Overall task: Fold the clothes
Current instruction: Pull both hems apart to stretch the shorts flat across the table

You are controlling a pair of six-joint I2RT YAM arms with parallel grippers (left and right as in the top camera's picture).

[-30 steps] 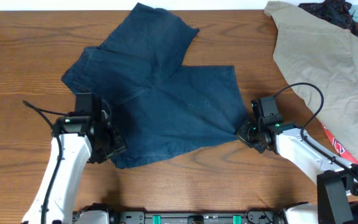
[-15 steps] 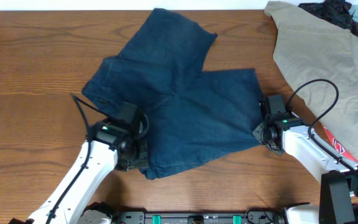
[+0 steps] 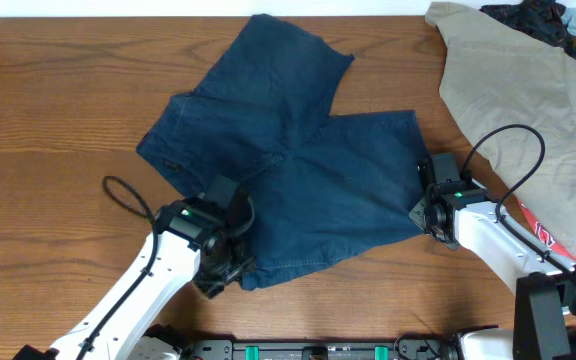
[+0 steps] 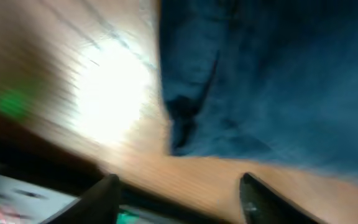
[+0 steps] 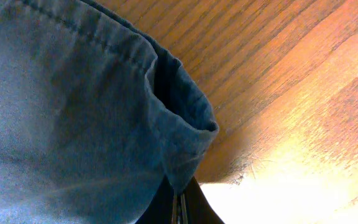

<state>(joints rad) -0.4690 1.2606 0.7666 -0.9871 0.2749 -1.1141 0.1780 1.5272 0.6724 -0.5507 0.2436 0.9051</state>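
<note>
Since half a second back, the left arm has slid a touch toward the near edge of the worktop (image 3: 48, 120). The shorts (image 3: 298, 170) have barely budged and sit in the middle, one leg out toward the far edge, the other toward the right. The left fingers (image 4: 106, 196) look spread with bare wood between them and the hem corner just past the tips, though that view is pretty smeared. The right fingers (image 5: 194, 208) are pinching the hem corner of the other leg, over on the right side. Imo the trick now is getting the left side properly clamped on its corner, biting right at the hem, before anything gets lifted. Then raise both corners evenly and carry them over the rest of the cloth so nothing bunches. A one-sided pull would probably just drag the whole thing. No bins or baskets anywhere in view, just khaki, black and light blue cloths heaped at the far right corner.
</note>
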